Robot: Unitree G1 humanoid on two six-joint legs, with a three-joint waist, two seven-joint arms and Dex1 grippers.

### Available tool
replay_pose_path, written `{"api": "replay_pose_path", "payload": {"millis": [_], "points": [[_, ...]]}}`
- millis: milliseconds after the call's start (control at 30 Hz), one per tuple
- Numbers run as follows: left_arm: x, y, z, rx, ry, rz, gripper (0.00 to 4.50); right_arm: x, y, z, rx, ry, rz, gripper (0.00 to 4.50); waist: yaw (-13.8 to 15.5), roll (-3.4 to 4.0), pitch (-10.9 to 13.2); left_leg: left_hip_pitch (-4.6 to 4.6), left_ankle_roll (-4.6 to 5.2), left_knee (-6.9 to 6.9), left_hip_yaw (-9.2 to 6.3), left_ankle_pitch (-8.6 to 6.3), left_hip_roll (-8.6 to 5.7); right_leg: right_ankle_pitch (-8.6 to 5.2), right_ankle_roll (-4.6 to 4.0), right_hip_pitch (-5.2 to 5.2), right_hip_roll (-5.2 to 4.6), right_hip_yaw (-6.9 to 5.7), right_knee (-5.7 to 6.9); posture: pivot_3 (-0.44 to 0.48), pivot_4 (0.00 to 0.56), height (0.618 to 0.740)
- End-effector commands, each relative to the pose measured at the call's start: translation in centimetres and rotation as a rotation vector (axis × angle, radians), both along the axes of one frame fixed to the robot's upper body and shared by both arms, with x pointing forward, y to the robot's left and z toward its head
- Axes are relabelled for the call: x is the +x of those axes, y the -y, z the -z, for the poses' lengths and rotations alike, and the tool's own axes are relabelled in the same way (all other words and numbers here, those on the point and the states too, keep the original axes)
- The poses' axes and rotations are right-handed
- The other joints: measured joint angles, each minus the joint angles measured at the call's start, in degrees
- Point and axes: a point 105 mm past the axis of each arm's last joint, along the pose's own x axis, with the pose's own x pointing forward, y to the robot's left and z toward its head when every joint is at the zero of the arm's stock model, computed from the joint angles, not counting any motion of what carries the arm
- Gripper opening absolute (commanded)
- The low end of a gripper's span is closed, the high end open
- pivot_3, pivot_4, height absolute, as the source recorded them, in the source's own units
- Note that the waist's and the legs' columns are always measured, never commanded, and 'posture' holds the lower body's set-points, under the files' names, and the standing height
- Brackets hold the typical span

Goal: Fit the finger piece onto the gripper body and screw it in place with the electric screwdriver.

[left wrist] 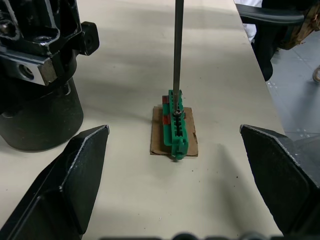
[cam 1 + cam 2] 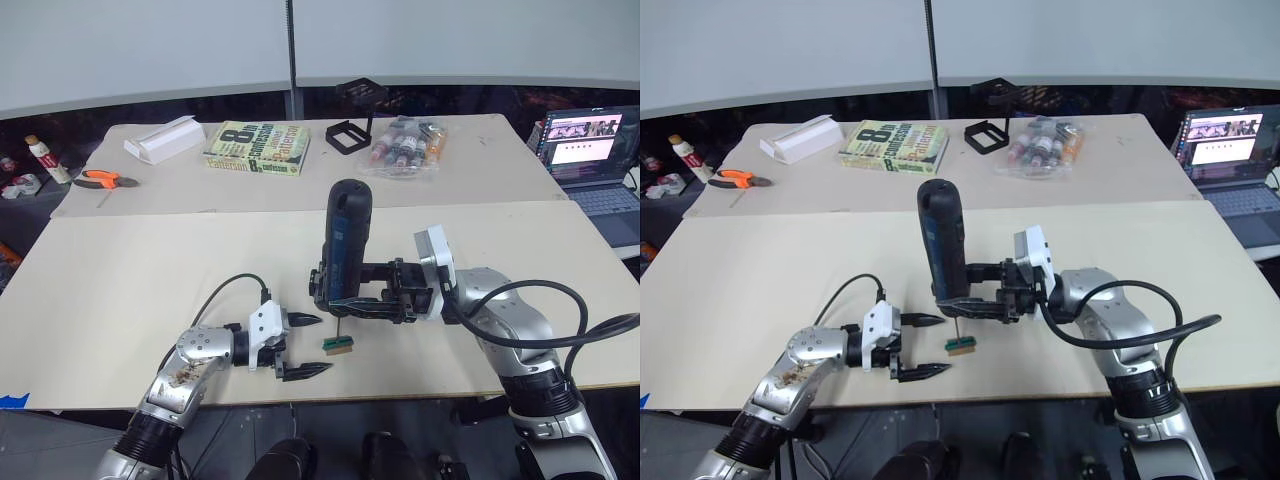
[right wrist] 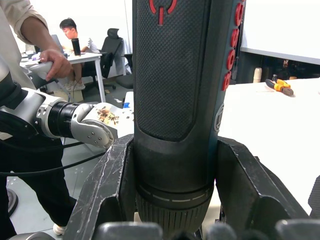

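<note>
The electric screwdriver [image 2: 345,235] stands upright over the near middle of the table, and my right gripper [image 2: 352,306] is shut around its lower barrel. Its thin bit [image 1: 177,50] points straight down onto a small green-and-brown block [image 2: 337,346] lying flat on the table. In the right wrist view the screwdriver's [image 3: 175,75] dark textured barrel is clamped between both fingers [image 3: 105,190]. My left gripper [image 2: 322,345] hangs open above the table just left of the block, with one finger on each side of it and touching nothing. The finger piece and the gripper body are in view.
Along the back of the table lie a white box [image 2: 163,138], a book [image 2: 258,148], an open black square frame [image 2: 348,134] and a bag of small bottles [image 2: 405,147]. Orange pliers [image 2: 103,180] lie far left, a laptop [image 2: 590,150] far right. A person's hand [image 3: 50,60] shows beyond the table.
</note>
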Motion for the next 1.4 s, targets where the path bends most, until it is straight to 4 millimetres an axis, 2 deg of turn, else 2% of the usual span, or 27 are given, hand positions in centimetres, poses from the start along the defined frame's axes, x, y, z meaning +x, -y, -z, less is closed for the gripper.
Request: {"api": "replay_pose_path", "payload": {"millis": [33,1400], "points": [[-0.14,0.39,-0.55,-0.008,0.033,0.016,4.44,-0.97,-0.21,-1.37,0.028,0.063,-0.04,1.86,0.0,0.0,0.0,0.0,0.0,0.0,0.0,0.0,0.0,0.0,0.0,0.0,0.0,0.0,0.0,0.0,0.15,0.74],[-0.14,0.25,-0.48,-0.008,0.032,0.01,4.44,-0.57,-0.58,-1.16,-0.031,0.095,-0.026,1.86,0.02,0.0,0.0,0.03,0.0,0.0,0.0,0.0,0.0,0.0,0.0,0.02,0.0,0.0,0.0,0.0,0.15,0.74]]}}
